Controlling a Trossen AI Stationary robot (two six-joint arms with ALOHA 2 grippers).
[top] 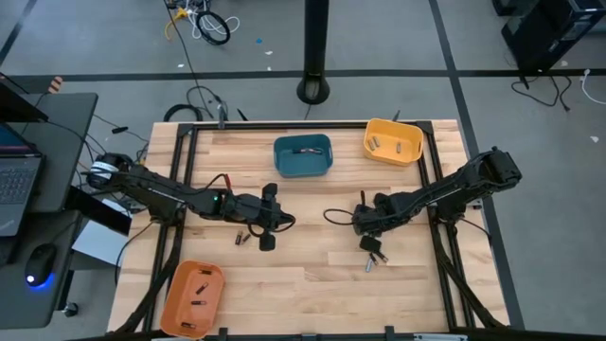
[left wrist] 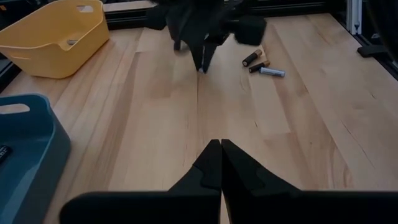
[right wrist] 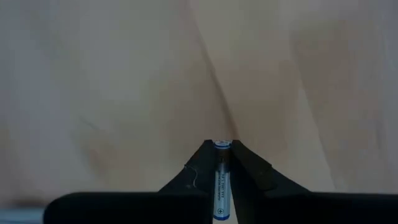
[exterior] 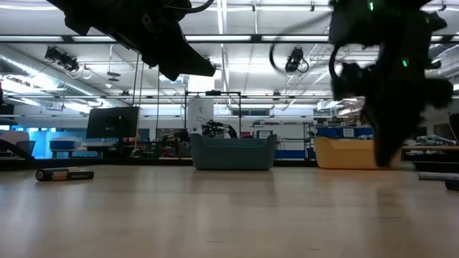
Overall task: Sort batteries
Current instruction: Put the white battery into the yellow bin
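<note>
A battery (right wrist: 220, 186) sits pinched lengthwise between the fingers of the right tool (right wrist: 220, 148), over bare wood right of centre. The cell is thin and smooth and held only along its sides, so it could slide or twist out on the way to a bin; a quick swing or a slight loosening of the grip would probably be enough, and it would then roll.

The left tool (left wrist: 216, 151) hangs closed on nothing just left of centre, pointing toward the right one, so the two arms could brush each other if both move through the middle.

Other batteries lie loose: a few (top: 371, 260) just nearer than the right tool, and a couple (top: 240, 241) beside the left tool.

The wooden surface (top: 312, 294) holds a blue bin (top: 303, 157) at the far middle, a yellow bin (top: 393, 142) far right and an orange bin (top: 193, 298) near left, each with cells inside.

Beyond it lies an open workshop with ceiling strip lights, monitors and benches; a laptop (top: 17, 180) stands to the left.
</note>
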